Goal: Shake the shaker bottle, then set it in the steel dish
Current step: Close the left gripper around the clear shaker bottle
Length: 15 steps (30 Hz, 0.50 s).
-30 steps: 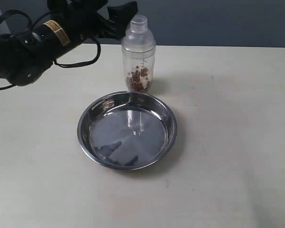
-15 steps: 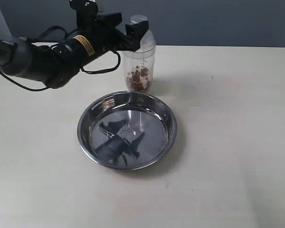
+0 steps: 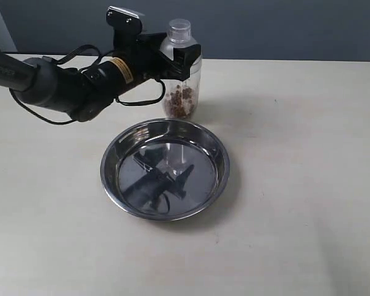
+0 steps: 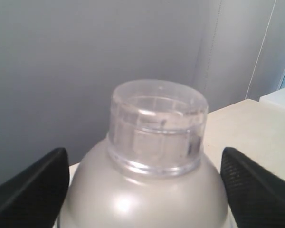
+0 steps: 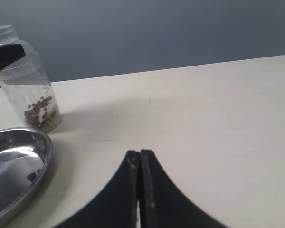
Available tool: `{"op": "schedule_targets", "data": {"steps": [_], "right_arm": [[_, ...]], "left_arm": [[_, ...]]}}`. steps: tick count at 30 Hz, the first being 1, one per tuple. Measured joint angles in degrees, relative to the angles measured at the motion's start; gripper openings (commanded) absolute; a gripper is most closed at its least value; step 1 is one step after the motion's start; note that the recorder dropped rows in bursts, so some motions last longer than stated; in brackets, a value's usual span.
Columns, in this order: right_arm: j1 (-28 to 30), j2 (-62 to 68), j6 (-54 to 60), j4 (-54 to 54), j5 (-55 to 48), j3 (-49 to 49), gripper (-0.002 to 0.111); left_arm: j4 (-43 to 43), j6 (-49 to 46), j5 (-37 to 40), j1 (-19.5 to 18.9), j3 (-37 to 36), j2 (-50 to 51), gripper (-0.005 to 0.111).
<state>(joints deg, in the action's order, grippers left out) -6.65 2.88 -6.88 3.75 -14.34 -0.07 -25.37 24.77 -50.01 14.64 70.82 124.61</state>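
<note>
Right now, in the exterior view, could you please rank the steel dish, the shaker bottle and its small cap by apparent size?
1. steel dish, the widest by far
2. shaker bottle, clearly narrower
3. cap, the smallest

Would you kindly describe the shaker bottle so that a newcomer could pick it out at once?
On the pale table, find the wide steel dish near the middle. Just beyond it stands the shaker bottle, with the left gripper straddling its dome. It is the only tall, clear thing there, with a small round cap and brown granules at the bottom.
</note>
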Motion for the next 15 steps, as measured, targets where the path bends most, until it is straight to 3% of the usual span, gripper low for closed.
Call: {"op": "schedule_targets", "data": {"steps": [15], "right_arm": [[0.0, 0.0, 0.0, 0.0, 0.0, 0.0, -0.001]], "left_arm": [[0.59, -1.0, -6.09, 0.0, 0.49, 2.65, 0.08]]}}
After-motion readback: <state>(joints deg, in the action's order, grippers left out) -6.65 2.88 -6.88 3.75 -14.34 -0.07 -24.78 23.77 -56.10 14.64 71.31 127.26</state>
